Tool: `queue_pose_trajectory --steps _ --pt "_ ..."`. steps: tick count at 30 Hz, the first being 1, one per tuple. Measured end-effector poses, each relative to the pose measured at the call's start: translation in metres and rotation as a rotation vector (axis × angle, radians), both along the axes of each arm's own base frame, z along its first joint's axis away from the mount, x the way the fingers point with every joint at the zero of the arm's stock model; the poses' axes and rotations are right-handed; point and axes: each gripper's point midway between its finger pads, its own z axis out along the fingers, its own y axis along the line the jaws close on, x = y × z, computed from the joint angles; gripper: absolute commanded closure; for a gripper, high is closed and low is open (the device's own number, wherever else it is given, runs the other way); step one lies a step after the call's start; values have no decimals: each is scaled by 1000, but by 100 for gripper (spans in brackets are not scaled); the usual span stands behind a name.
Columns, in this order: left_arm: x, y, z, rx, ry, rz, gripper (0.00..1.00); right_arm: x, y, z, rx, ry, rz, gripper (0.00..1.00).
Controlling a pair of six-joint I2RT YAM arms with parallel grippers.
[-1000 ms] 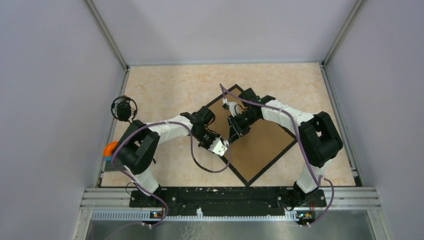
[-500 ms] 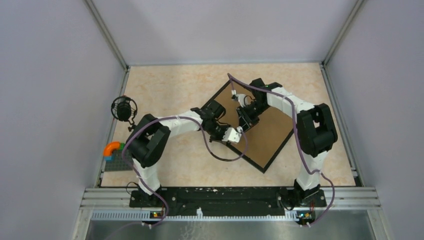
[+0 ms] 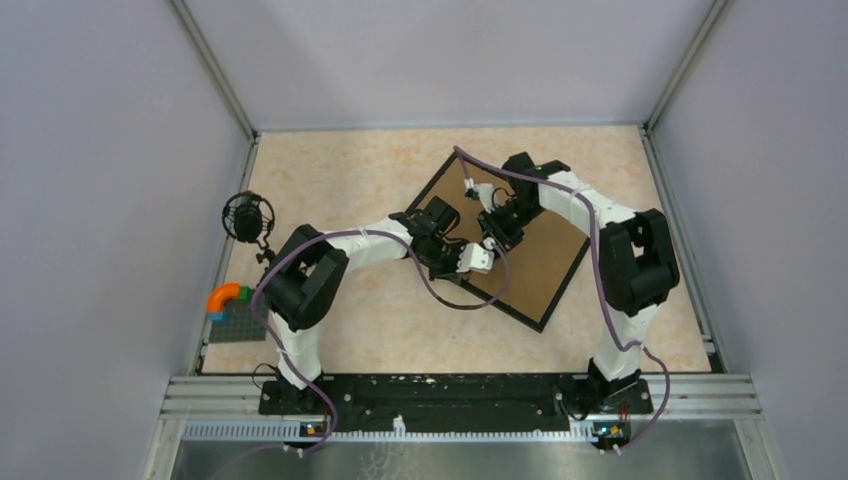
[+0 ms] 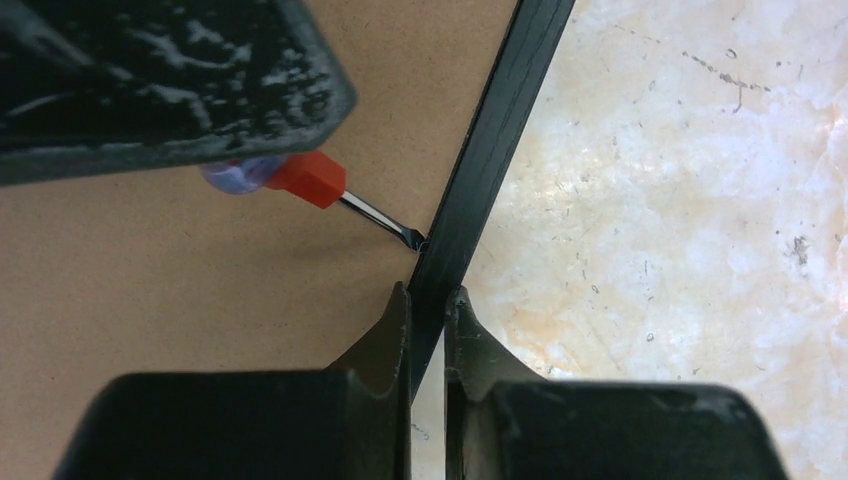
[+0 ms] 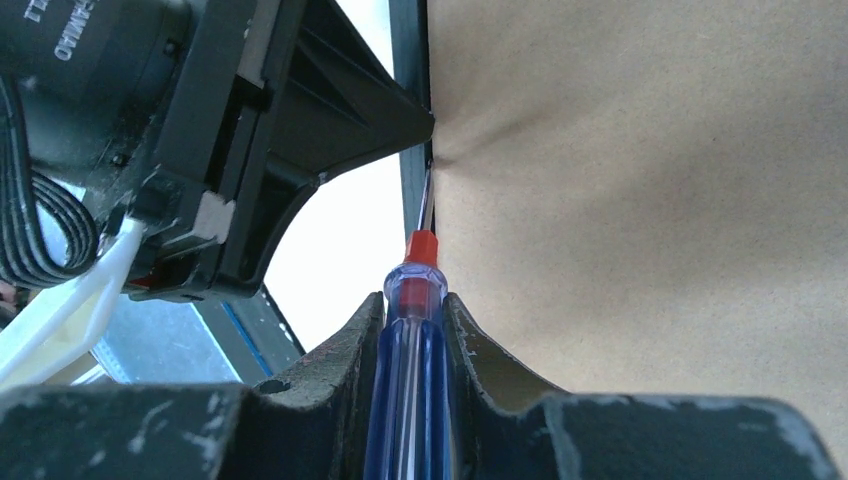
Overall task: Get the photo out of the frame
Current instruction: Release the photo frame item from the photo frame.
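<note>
2 end effectors are on the frame (image 3: 540,262), which lies back-up right of centre on the desk (image 3: 340,180); your left end effector (image 4: 428,300) is clamped on its black rim, your right end effector (image 5: 415,300) grips the screwdriver (image 5: 410,400), tip in the seam against the board back (image 4: 150,280); the photo does not show, presumably beneath; pry shallow and slowly, with the rim pinned.
</note>
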Motion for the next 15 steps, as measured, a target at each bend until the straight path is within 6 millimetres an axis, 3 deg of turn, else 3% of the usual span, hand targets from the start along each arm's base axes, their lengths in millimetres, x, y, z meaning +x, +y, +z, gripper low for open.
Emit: queue_pose_trajectory --steps 15 --pt "2 -2 -1 12 19 26 100 -10 2 1 -19 -93 -27 100"
